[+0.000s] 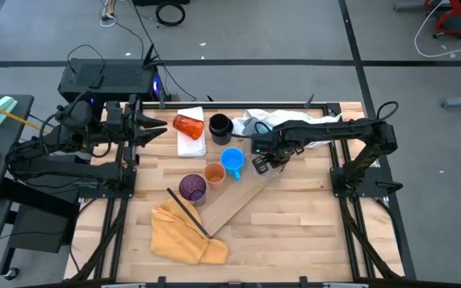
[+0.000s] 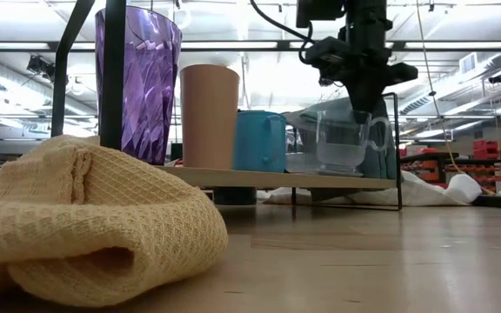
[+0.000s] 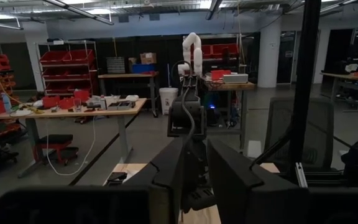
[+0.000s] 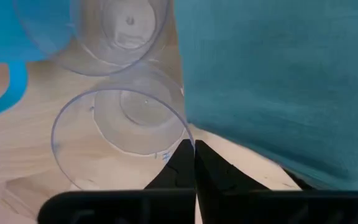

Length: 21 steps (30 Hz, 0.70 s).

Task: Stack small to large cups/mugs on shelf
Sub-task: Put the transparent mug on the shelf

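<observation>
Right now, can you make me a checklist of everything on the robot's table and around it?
Surface: butcher-block table, mostly bare at the front.
Job's things: purple cup, orange cup, blue mug and a clear cup in a row on the wooden shelf board; red-orange tumbler lying on a white pad; black mug off the board.
Clutter: yellow cloth, white cloth, teal cloth.
Grippers: right gripper shut on the clear cup's rim; left gripper raised at the table's left edge, holding nothing.
Cables: loose on the floor behind.
Surroundings: benches, red bins, no people seen.
</observation>
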Each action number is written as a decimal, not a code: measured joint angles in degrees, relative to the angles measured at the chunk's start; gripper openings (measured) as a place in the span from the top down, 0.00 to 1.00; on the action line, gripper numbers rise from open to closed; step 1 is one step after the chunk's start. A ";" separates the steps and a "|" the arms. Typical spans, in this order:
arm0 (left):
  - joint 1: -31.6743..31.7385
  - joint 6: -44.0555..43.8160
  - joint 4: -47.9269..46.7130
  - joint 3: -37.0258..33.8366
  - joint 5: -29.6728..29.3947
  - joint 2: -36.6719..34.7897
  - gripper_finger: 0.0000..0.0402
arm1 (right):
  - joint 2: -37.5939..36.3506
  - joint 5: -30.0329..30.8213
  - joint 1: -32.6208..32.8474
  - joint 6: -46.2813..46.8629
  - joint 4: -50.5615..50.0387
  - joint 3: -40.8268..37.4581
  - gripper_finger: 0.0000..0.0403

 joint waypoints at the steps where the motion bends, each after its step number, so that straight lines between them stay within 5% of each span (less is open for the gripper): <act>1: 0.00 0.00 -0.01 0.00 0.00 0.00 0.80 | 0.00 0.00 -0.23 -0.06 0.22 0.00 1.00; 21: -0.01 -0.07 -0.02 0.00 0.00 0.00 0.78 | 0.00 -1.29 -0.45 -1.29 0.55 0.00 1.00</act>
